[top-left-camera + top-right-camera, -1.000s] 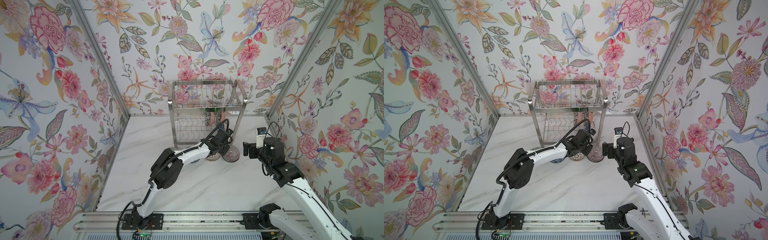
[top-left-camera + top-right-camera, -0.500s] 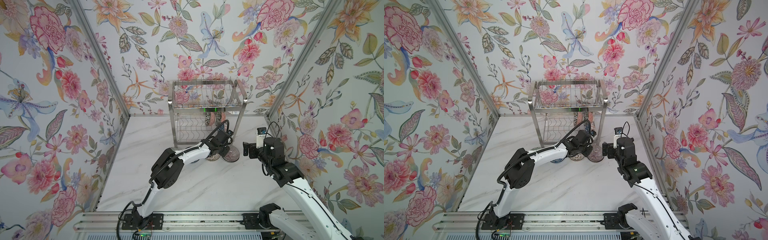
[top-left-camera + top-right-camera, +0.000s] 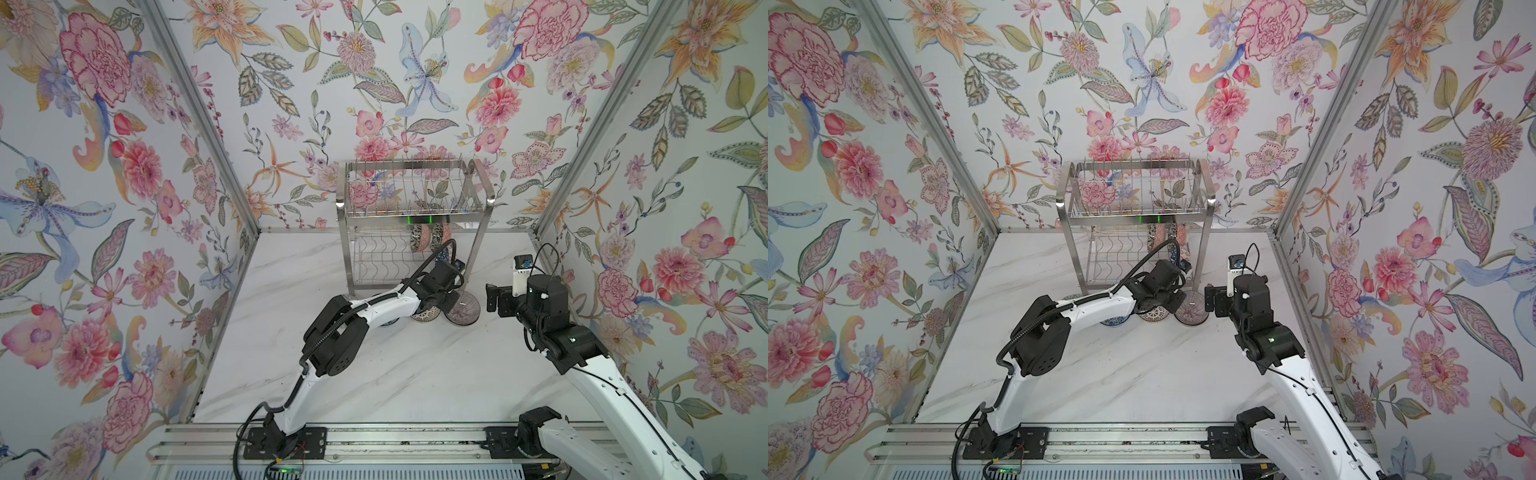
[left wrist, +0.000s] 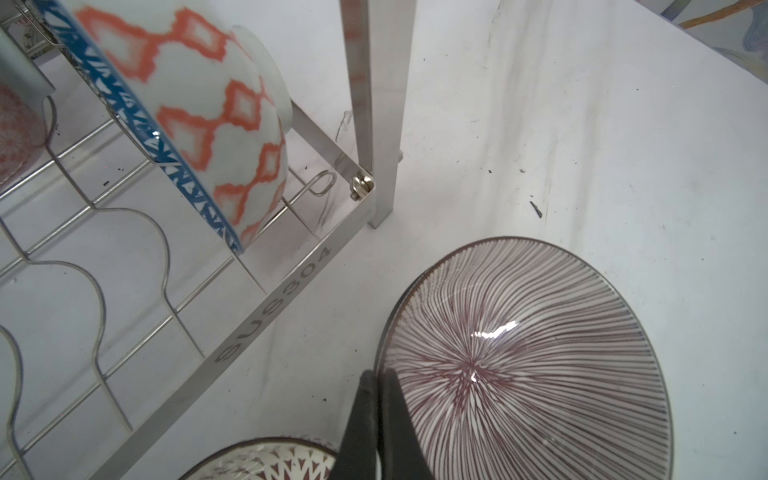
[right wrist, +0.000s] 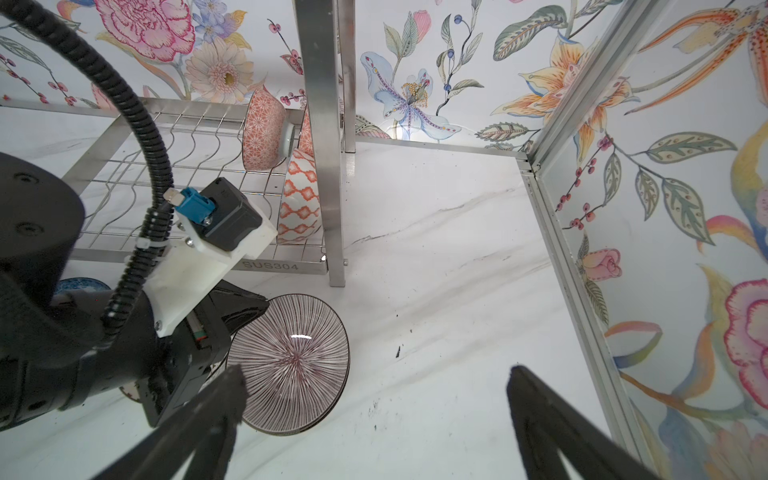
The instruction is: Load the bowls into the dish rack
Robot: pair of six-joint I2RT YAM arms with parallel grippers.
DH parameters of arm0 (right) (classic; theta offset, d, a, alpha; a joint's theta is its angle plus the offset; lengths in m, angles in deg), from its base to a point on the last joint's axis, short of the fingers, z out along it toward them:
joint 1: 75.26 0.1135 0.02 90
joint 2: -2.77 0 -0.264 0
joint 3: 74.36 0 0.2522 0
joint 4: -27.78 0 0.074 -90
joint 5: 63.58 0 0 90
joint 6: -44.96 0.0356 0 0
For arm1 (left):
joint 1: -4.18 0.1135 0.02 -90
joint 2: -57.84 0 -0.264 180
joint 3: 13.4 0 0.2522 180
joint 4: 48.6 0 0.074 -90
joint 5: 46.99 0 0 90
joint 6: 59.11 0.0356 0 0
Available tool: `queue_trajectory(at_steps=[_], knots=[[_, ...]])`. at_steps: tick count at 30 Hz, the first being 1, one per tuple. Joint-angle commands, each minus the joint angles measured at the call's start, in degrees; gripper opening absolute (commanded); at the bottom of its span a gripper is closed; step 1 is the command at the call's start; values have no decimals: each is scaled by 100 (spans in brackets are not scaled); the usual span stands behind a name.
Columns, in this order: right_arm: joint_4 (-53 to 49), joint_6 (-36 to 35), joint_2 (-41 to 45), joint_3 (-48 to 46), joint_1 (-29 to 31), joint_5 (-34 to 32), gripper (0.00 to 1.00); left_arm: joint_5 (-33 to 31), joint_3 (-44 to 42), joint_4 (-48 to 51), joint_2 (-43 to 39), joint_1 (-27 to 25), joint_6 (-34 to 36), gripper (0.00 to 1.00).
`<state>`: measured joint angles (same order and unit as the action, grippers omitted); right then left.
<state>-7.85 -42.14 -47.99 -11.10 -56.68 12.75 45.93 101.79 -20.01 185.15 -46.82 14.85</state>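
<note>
Purple-striped round ceramic bowl (image 4: 540, 353) flat on white marble tabletop (image 3: 415, 374), at near right leg of shiny two-tier steel wire dish rack (image 3: 415, 216); rim pinched in closed left claw (image 4: 378, 378). Right claw (image 5: 376, 372): wide apart, empty, right of bowl.

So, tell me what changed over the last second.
The left hand closed its fingers onto the rim of the purple-striped bowl, which still rests on the table. The right hand stayed open beside it; the dish rack and its red-lattice bowl did not move.
</note>
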Motion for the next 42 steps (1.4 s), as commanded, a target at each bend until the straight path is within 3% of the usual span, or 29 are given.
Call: queue_trajectory(at_steps=[1, 23, 42], knots=[[-19, 87, 91, -9, -40, 57, 99, 4, 66, 206, -6, 29, 46, 0], [-20, 97, 146, 2, -53, 22, 99, 93, 266, 10, -529, 30, 118, 0], [-19, 97, 111, 14, -93, 82, 99, -44, 571, 310, -454, 29, 254, 0]])
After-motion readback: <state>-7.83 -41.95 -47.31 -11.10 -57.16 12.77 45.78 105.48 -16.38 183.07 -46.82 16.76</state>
